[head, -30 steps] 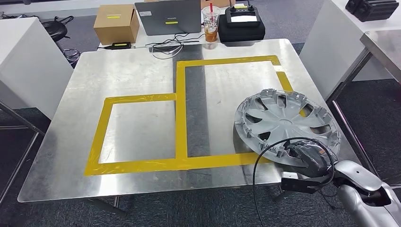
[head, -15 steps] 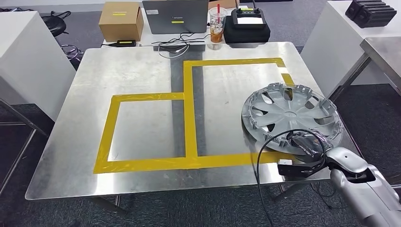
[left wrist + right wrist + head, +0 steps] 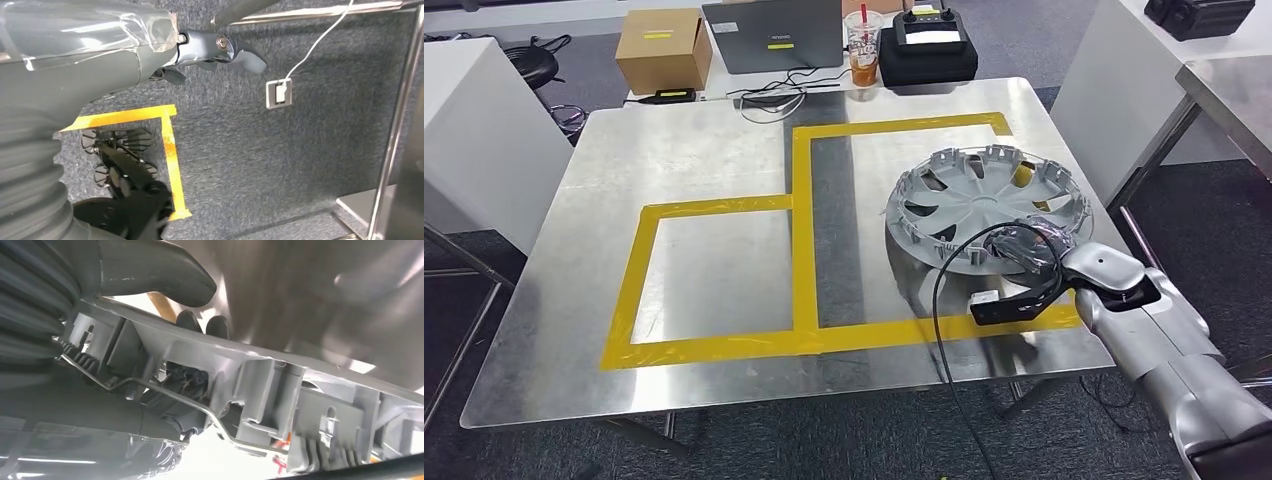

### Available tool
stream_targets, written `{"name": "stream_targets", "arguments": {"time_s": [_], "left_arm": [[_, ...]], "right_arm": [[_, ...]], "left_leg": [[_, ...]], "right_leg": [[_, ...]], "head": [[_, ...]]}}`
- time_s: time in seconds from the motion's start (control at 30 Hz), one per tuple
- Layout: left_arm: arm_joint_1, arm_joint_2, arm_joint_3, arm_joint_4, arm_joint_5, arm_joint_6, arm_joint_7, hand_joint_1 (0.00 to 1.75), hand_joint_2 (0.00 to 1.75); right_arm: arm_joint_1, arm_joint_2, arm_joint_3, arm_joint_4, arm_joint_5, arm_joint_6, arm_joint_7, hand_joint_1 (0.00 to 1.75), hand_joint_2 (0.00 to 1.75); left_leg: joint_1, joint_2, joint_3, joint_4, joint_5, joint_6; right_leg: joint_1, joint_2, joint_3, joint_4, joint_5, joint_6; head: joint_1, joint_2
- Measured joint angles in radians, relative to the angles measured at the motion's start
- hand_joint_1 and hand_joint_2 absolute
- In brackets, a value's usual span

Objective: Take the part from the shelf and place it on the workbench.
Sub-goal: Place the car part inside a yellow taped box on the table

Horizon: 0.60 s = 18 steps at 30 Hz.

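the right hand (image 3: 1036, 250) grips the near rim of the silver plastic multi-spoke hubcap (image 3: 984, 205), thumb (image 3: 150, 270) on one side of the rim and fingers (image 3: 202, 327) on the other. the hubcap sits inner side up, tilted, over the right section of the yellow tape outline (image 3: 799, 250) on the brushed metal workbench (image 3: 714, 170). the left hand (image 3: 220, 50) hangs above grey carpet, fingers loosely curled, holding nothing.

Grey hubcap (image 3: 280, 395) rim close up, clips and wire ring along its edge, right hand (image 3: 165, 315) gripping it, thumb (image 3: 155, 272) on one face, dark fingertips (image 3: 200, 325) behind
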Motion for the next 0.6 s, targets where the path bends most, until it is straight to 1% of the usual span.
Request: {"name": "stream_targets", "arguments": {"time_s": [0.03, 0.07, 0.1, 0.13, 0.17, 0.2, 0.23, 0.27, 0.33, 0.37, 0.4, 0.43, 0.47, 0.5, 0.53, 0.57, 0.6], "left_arm": [[0.0, 0.001, -0.001, 0.003, -0.005, -0.004, 0.0, 0.0, 1.75], [0.0, 0.001, -0.002, 0.005, -0.01, -0.006, 0.0, 0.0, 1.75], [0.0, 0.002, -0.004, 0.006, -0.015, -0.008, -0.001, 0.0, 1.75], [0.0, 0.004, -0.006, 0.008, -0.02, -0.007, -0.003, 0.0, 1.75], [0.0, 0.007, -0.01, 0.009, -0.025, -0.004, -0.005, 0.0, 1.75], [0.0, 0.011, -0.015, 0.012, -0.03, 0.001, -0.008, 0.0, 1.75], [0.0, 0.015, -0.02, 0.015, -0.034, 0.006, -0.012, 0.0, 1.75], [0.0, 0.019, -0.025, 0.019, -0.038, 0.011, -0.017, 0.0, 1.75], [0.0, 0.027, -0.037, 0.031, -0.044, 0.02, -0.028, 0.0, 1.75], [0.0, 0.03, -0.044, 0.038, -0.045, 0.023, -0.036, 0.0, 1.75], [-0.001, 0.033, -0.051, 0.045, -0.045, 0.026, -0.043, 0.0, 1.75], [-0.001, 0.035, -0.058, 0.053, -0.046, 0.028, -0.049, 0.0, 1.75], [-0.002, 0.038, -0.065, 0.061, -0.046, 0.029, -0.053, 0.0, 1.75], [-0.001, 0.04, -0.07, 0.069, -0.046, 0.03, -0.057, 0.0, 1.75], [-0.001, 0.042, -0.076, 0.077, -0.046, 0.033, -0.06, 0.0, 1.75], [0.0, 0.045, -0.082, 0.086, -0.047, 0.037, -0.063, 0.0, 1.75], [0.001, 0.048, -0.089, 0.095, -0.048, 0.043, -0.066, 0.0, 1.75]], "right_arm": [[-0.009, 0.013, 0.011, 0.006, -0.002, -0.001, -0.006, 1.75, 1.75], [-0.017, 0.028, 0.021, 0.011, -0.004, -0.001, -0.013, 1.75, 1.75], [-0.025, 0.044, 0.032, 0.014, -0.008, 0.0, -0.019, 1.75, 1.75], [-0.034, 0.061, 0.042, 0.016, -0.013, 0.001, -0.025, 1.75, 1.75], [-0.043, 0.077, 0.052, 0.018, -0.019, 0.003, -0.031, 1.75, 1.75], [-0.051, 0.092, 0.063, 0.018, -0.026, 0.007, -0.035, 1.75, 1.75], [-0.057, 0.106, 0.073, 0.018, -0.035, 0.012, -0.038, 1.75, 1.75], [-0.061, 0.119, 0.084, 0.017, -0.045, 0.017, -0.04, 1.75, 1.75], [-0.062, 0.139, 0.102, 0.012, -0.069, 0.025, -0.04, 1.75, 1.75], [-0.063, 0.146, 0.111, 0.008, -0.081, 0.028, -0.039, 1.75, 1.75], [-0.064, 0.151, 0.118, 0.004, -0.09, 0.029, -0.039, 1.75, 1.75], [-0.064, 0.154, 0.126, 0.002, -0.097, 0.029, -0.038, 1.75, 1.75], [-0.063, 0.156, 0.134, 0.001, -0.101, 0.03, -0.038, 1.75, 1.75], [-0.06, 0.157, 0.142, 0.001, -0.104, 0.03, -0.038, 1.75, 1.75], [-0.056, 0.158, 0.149, 0.001, -0.106, 0.031, -0.038, 1.75, 1.75], [-0.053, 0.158, 0.155, 0.001, -0.11, 0.031, -0.038, 1.75, 1.75], [-0.051, 0.158, 0.16, 0.001, -0.114, 0.032, -0.038, 1.75, 1.75]], "left_leg": [[0.002, 0.0, -0.02, 0.034, -0.003, -0.002], [0.004, 0.0, -0.02, 0.026, 0.014, -0.001], [0.005, 0.0, 0.001, -0.024, 0.049, 0.001], [0.004, 0.0, 0.034, -0.101, 0.09, 0.006], [0.002, 0.001, 0.068, -0.175, 0.12, 0.012], [-0.001, 0.001, 0.091, -0.228, 0.138, 0.017], [-0.003, 0.001, 0.103, -0.256, 0.143, 0.021], [-0.006, 0.001, 0.104, -0.261, 0.139, 0.023], [-0.005, -0.001, 0.112, -0.273, 0.146, 0.032], [-0.003, -0.001, 0.119, -0.282, 0.151, 0.038], [-0.001, -0.002, 0.125, -0.291, 0.157, 0.044], [0.001, -0.004, 0.128, -0.297, 0.16, 0.047], [0.0, -0.006, 0.128, -0.298, 0.161, 0.049], [-0.001, -0.008, 0.128, -0.297, 0.16, 0.049], [-0.002, -0.01, 0.128, -0.297, 0.16, 0.05], [-0.002, -0.012, 0.128, -0.296, 0.159, 0.049], [-0.002, -0.013, 0.128, -0.294, 0.157, 0.048]], "right_leg": [[0.001, 0.001, 0.0, 0.0, -0.001, -0.001], [0.002, 0.003, 0.002, 0.0, -0.001, -0.001], [0.003, 0.005, 0.004, 0.0, -0.001, -0.001], [0.003, 0.008, 0.005, 0.0, -0.002, -0.001], [0.005, 0.01, 0.006, -0.001, -0.002, -0.001], [0.007, 0.011, 0.005, -0.001, -0.003, 0.001], [0.009, 0.012, 0.003, -0.002, -0.003, 0.003], [0.01, 0.012, 0.002, -0.003, -0.002, 0.007], [0.01, 0.01, 0.002, -0.005, -0.004, 0.016], [0.01, 0.009, -0.005, 0.009, -0.012, 0.017], [0.011, 0.008, -0.02, 0.042, -0.029, 0.016], [0.011, 0.007, -0.048, 0.099, -0.055, 0.012], [0.011, 0.007, -0.083, 0.17, -0.083, 0.009], [0.01, 0.007, -0.117, 0.237, -0.105, 0.009], [0.01, 0.007, -0.141, 0.28, -0.115, 0.012], [0.01, 0.007, -0.145, 0.28, -0.108, 0.018], [0.01, 0.007, -0.13, 0.244, -0.088, 0.025]], "head": [[0.0, 0.0], [0.0, 0.0], [0.0, 0.0], [0.0, 0.0], [0.0, 0.0], [0.0, 0.0], [0.0, 0.0], [0.0, 0.0], [0.0, 0.0], [0.001, 0.0], [0.002, 0.0], [0.003, 0.0], [0.003, 0.0], [0.003, 0.0], [0.003, 0.0], [0.004, 0.0], [0.004, 0.0]]}}
